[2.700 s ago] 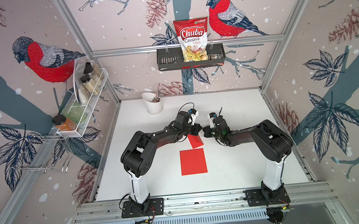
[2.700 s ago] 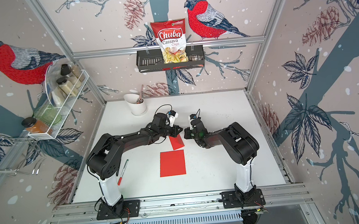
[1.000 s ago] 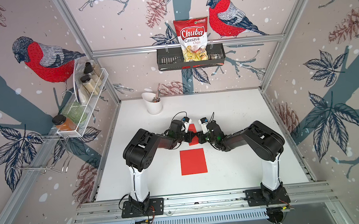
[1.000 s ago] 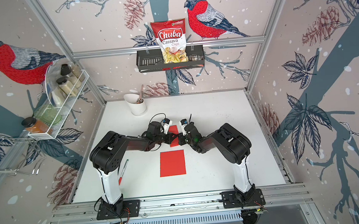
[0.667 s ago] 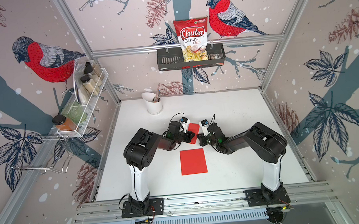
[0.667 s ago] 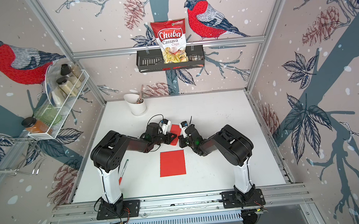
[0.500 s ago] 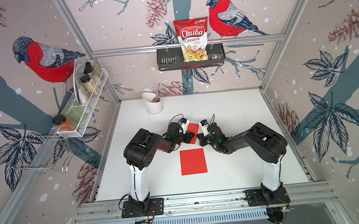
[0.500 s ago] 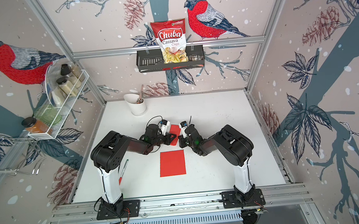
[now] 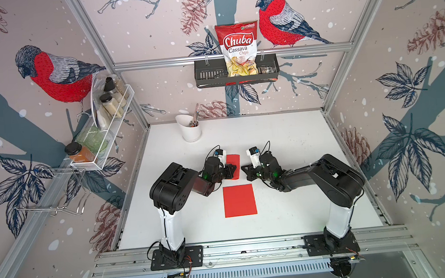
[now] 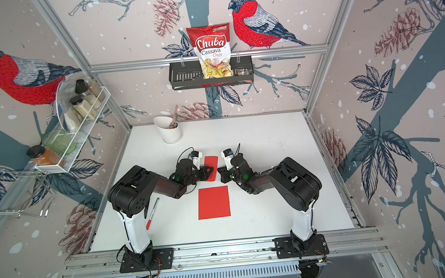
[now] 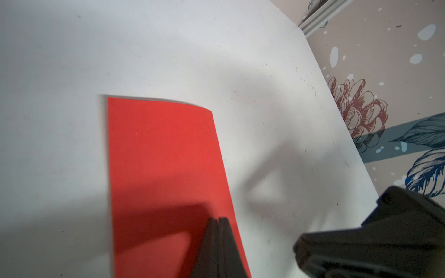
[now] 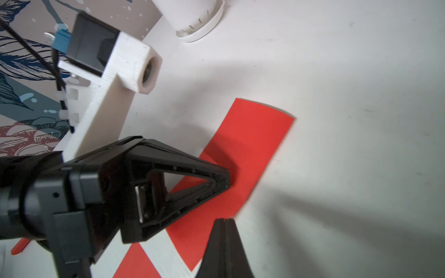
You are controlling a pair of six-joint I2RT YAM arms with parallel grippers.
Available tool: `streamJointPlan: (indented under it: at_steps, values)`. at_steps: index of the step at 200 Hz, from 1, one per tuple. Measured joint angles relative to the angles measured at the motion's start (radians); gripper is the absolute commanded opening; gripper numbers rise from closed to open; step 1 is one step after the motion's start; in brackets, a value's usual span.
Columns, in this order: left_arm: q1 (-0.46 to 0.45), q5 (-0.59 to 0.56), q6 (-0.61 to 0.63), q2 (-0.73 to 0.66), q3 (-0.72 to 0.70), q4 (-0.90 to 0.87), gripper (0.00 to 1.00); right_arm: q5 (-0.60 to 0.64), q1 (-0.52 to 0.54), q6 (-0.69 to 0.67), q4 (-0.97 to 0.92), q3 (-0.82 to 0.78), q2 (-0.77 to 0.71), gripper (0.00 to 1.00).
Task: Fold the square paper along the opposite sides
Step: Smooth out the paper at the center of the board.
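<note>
A narrow folded red paper strip (image 9: 233, 162) (image 10: 210, 166) lies flat on the white table (image 9: 298, 144), behind a larger flat red paper (image 9: 239, 200) (image 10: 213, 202). My left gripper (image 9: 235, 168) (image 10: 213, 170) is shut, and its joined tips (image 11: 218, 219) rest on the strip (image 11: 163, 149) near one long edge. My right gripper (image 9: 242, 168) (image 10: 219, 170) is shut too, with its tips (image 12: 225, 220) above the table just to the right of the strip. The two grippers point at each other across the strip. Nothing is clamped in either.
A white cup (image 9: 192, 131) (image 10: 170, 133) with utensils stands at the back left of the table. A red marker pen (image 10: 152, 213) lies by the left arm's base. Wall racks hold jars on the left and a chips bag at the back.
The small folded red piece, earlier lifted and crumpled between the grippers, now lies flat as a strip. The shut left gripper has come down to it, the tips onto its surface.
</note>
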Motion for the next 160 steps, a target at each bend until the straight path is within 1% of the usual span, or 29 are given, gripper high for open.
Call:
streamJointPlan:
  at_steps: [27,81,118,160]
  values:
    - [0.000,-0.018,-0.045,-0.001,0.009,-0.009,0.00,-0.019,0.018,0.014,-0.021,0.049,0.051,0.00]
    - [0.000,-0.023,-0.071,0.005,0.018,-0.014,0.00,-0.023,0.035,-0.001,-0.114,0.112,0.109,0.00]
    - [0.000,-0.023,-0.079,0.014,0.025,-0.015,0.00,0.024,0.058,-0.051,-0.151,0.136,0.114,0.00]
    - [0.012,-0.009,-0.090,0.020,0.021,-0.004,0.00,0.097,0.075,-0.109,-0.184,0.121,0.092,0.00]
